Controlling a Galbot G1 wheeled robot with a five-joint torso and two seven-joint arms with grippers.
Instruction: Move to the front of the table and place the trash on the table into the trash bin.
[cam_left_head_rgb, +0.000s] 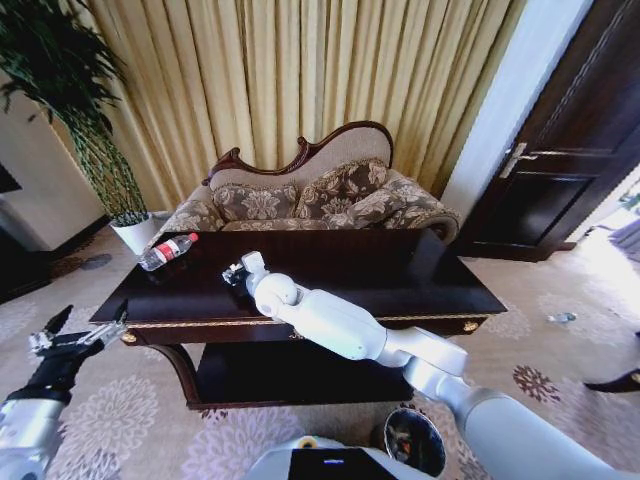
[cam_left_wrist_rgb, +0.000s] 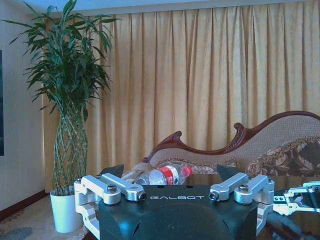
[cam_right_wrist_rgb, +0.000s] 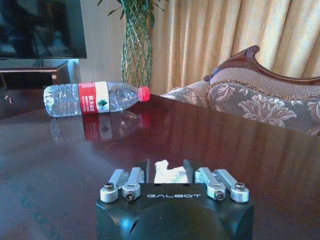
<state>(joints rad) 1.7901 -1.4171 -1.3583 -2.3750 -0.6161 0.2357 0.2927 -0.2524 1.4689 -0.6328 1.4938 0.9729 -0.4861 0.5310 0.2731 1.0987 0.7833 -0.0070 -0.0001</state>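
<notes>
The dark glossy table (cam_left_head_rgb: 400, 270) stands in front of me. A clear bottle (cam_left_head_rgb: 168, 250) with a red cap and label lies on its side near the table's far left corner, and shows again as the bottle (cam_right_wrist_rgb: 95, 97) and the bottle (cam_left_wrist_rgb: 162, 176). My right gripper (cam_left_head_rgb: 235, 272) rests low on the tabletop, just right of the bottle. In the right wrist view, my right gripper (cam_right_wrist_rgb: 166, 167) is closing on a white crumpled scrap (cam_right_wrist_rgb: 167, 175). My left gripper (cam_left_head_rgb: 80, 335) hangs open off the table's left end, higher than its top. The round dark trash bin (cam_left_head_rgb: 415, 440) sits on the carpet by my base.
A carved patterned sofa (cam_left_head_rgb: 320, 195) stands behind the table against gold curtains. A tall plant in a white pot (cam_left_head_rgb: 133, 232) stands at the back left. A dark door (cam_left_head_rgb: 570, 150) is at the right. Patterned carpet surrounds the table.
</notes>
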